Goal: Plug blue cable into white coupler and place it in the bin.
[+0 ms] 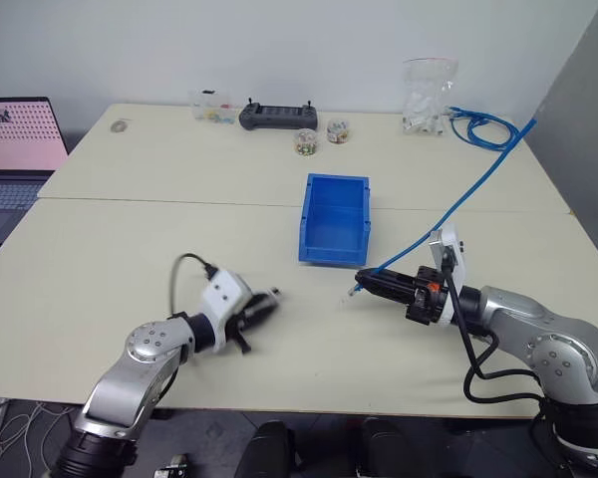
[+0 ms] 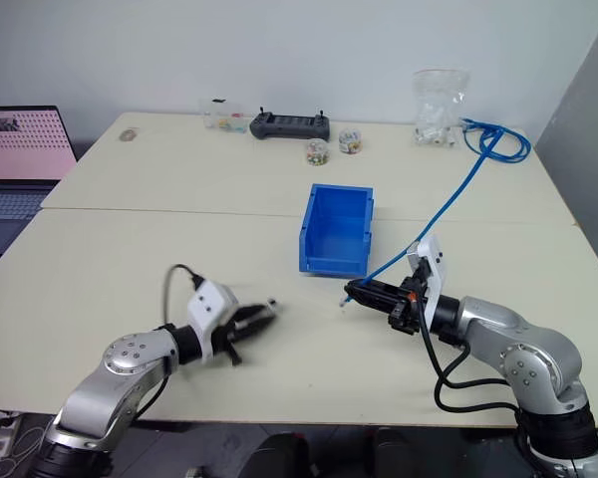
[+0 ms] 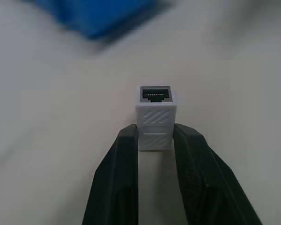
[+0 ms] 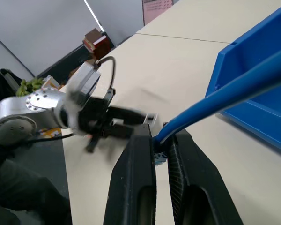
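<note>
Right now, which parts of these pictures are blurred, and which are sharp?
Left wrist view: the white coupler is sharp, the blue bin behind it blurred. Right wrist view: the left gripper is smeared, the blue cable clear. Left eye view: the left gripper is slightly smeared.

left hand (image 1: 262,308) blurred, laptop (image 1: 15,149) cut off at edge

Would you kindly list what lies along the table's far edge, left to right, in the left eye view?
Laptop → small clear box → black controller → two small jars → clear bag → coiled blue cable.
</note>
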### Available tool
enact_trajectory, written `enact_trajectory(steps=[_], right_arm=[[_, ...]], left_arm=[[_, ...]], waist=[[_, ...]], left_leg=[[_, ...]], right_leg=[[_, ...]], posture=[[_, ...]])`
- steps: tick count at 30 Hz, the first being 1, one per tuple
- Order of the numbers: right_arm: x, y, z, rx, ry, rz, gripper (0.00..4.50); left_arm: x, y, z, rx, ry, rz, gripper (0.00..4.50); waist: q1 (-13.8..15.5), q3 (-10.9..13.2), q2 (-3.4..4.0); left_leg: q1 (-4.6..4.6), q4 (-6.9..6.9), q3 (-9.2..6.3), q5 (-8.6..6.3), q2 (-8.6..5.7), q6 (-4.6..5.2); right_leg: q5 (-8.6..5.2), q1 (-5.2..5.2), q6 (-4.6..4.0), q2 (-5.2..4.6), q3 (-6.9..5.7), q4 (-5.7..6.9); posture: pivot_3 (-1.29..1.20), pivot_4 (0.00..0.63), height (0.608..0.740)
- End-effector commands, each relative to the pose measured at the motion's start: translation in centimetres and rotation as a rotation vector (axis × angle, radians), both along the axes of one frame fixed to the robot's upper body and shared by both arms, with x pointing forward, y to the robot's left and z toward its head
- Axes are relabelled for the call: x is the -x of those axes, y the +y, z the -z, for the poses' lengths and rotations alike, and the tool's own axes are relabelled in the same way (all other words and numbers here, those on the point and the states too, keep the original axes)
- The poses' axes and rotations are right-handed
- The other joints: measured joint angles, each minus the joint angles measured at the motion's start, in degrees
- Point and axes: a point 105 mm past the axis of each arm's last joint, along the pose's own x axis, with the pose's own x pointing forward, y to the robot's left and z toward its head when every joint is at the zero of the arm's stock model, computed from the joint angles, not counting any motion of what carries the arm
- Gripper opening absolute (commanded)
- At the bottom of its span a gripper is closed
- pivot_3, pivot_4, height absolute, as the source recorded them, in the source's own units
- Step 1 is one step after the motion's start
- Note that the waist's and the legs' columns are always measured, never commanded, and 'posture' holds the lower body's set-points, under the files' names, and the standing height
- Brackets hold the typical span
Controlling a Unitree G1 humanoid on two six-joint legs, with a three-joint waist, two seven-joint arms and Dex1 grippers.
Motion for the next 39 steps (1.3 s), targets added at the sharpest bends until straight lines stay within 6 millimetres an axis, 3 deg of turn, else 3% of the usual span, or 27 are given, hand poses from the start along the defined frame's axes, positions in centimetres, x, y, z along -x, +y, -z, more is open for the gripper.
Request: enact_trajectory(steps=[1, 4, 9, 25, 39], right_arm=[[0.8, 0.2, -1.0, 0.009, -0.075, -0.019, 0.07], [1.2, 0.3, -0.6, 0.034, -0.085, -0.021, 0.07], [1.7, 0.9, 0.0, 0.086, -0.124, -0.049, 0.07], [2.6, 4.8, 3.6, 0.198, -0.281, -0.182, 0.07], [1.4, 6.1, 4.4, 0.222, -0.357, -0.22, 0.07]], left_arm=[[1.1, -1.2, -0.3, -0.064, 0.022, 0.229, 0.76], [1.3, -1.9, 0.4, -0.152, 0.046, 0.39, 0.76], [-0.2, -3.0, 1.7, -0.244, 0.009, 0.488, 0.76], [0.7, -2.9, 2.4, -0.219, 0.068, 0.479, 0.76], [0.9, -2.9, 2.3, -0.232, 0.098, 0.475, 0.76]], waist=[[-0.1, 0.0, 0.0], [-0.15, 0.0, 0.0], [-0.13, -0.01, 0.01], [-0.19, -0.06, 0.02], [-0.19, -0.08, 0.03]], left_leg=[[0.0, 0.0, 0.0, 0.0, 0.02, 0.0], [0.0, 0.02, -0.01, 0.0, 0.03, 0.01], [0.0, 0.04, 0.01, 0.0, 0.01, 0.02], [0.18, 0.07, -0.06, -0.01, 0.01, 0.04], [0.23, 0.07, -0.07, -0.01, 0.01, 0.04]], right_leg=[[-0.04, -0.01, 0.06, 0.02, 0.0, 0.0], [-0.15, -0.01, 0.25, 0.05, -0.01, 0.01], [-0.15, 0.02, 0.28, 0.07, 0.0, 0.0], [-0.16, 0.23, 0.3, 0.06, -0.03, -0.05], [-0.16, 0.27, 0.29, 0.06, -0.03, -0.03]], posture=[[0.0, 0.15, 0.74], [0.0, 0.15, 0.74], [0.0, 0.15, 0.74], [0.0, 0.15, 0.74], [0.0, 0.15, 0.74]])
